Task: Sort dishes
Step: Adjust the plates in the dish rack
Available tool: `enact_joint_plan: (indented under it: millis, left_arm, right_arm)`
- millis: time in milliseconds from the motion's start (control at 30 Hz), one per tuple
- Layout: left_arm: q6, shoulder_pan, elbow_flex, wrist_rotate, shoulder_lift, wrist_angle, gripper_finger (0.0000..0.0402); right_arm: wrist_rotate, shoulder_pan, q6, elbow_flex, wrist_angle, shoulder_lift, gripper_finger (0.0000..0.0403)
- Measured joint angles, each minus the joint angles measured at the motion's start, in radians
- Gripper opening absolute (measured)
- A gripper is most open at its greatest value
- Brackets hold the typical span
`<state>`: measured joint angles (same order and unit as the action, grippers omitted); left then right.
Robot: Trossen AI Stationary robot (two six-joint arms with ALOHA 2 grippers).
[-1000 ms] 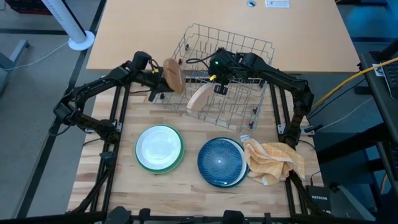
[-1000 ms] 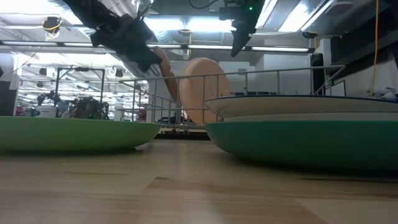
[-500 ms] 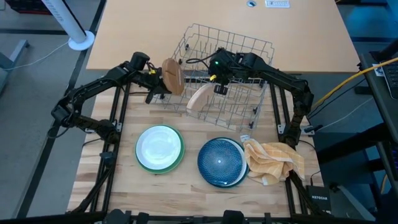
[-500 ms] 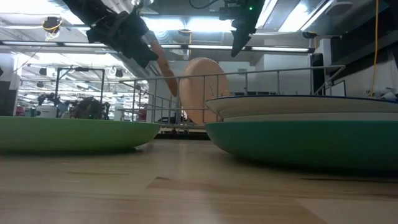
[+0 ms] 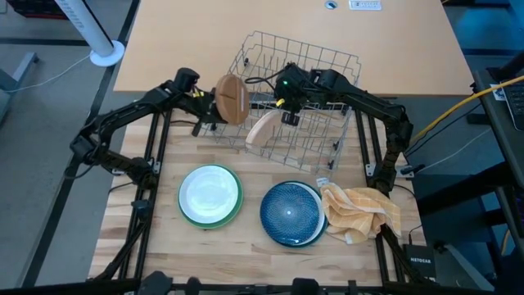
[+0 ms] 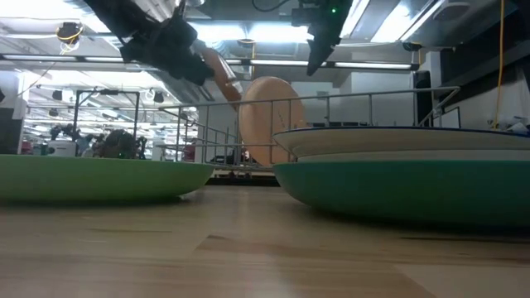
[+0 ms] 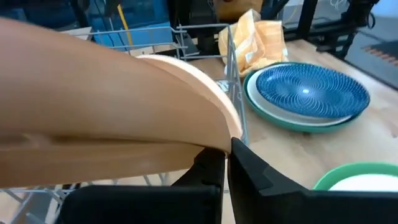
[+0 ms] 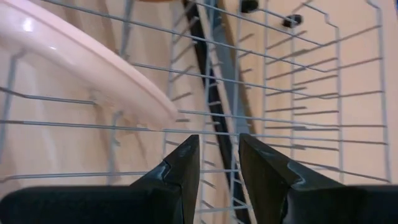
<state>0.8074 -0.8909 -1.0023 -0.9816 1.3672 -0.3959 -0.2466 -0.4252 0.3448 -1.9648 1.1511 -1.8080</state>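
Left pincer lifts a brown plate beside the wire rack; right pincer hangs empty over it.

The slatted wooden table (image 5: 246, 246) carries a grey wire rack (image 5: 323, 61), a ribbed teal-blue plate (image 5: 288, 213) stacked on paler ones, a white plate (image 5: 210, 190) in a green one, and a crumpled yellow checked cloth (image 5: 360, 211). A smooth tan plate (image 5: 264, 129) leans inside the rack, just beside the right pincer (image 5: 289, 116), whose fingers stand slightly spread, holding nothing. The left pincer (image 5: 214, 111) is pressed together on the rim of a round brown wooden plate (image 5: 232, 98), held above the rack's edge.
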Motion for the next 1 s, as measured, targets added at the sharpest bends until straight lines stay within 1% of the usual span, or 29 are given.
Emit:
enact_joint_plan:
  millis: [200, 533, 733, 1000]
  left_arm:
    - [0.076, 0.000, 0.000, 0.100, 0.008, -0.002, 0.0000]
    - [0.173, -0.003, 0.000, 0.110, 0.008, -0.007, 0.0000]
    - [0.218, -0.003, 0.000, 0.122, 0.049, -0.007, 0.0000]
    - [0.247, -0.003, 0.001, 0.199, 0.117, -0.009, 0.0000]
  right_arm:
    - [0.030, 0.000, 0.000, 0.000, 0.000, 0.000, 0.0117]
    - [0.030, 0.000, 0.000, 0.000, -0.018, 0.000, 0.0117]
    - [0.030, 0.000, 0.000, 0.000, -0.061, 0.000, 0.0117]
    - [0.031, 0.000, 0.000, 0.000, -0.061, 0.000, 0.0117]
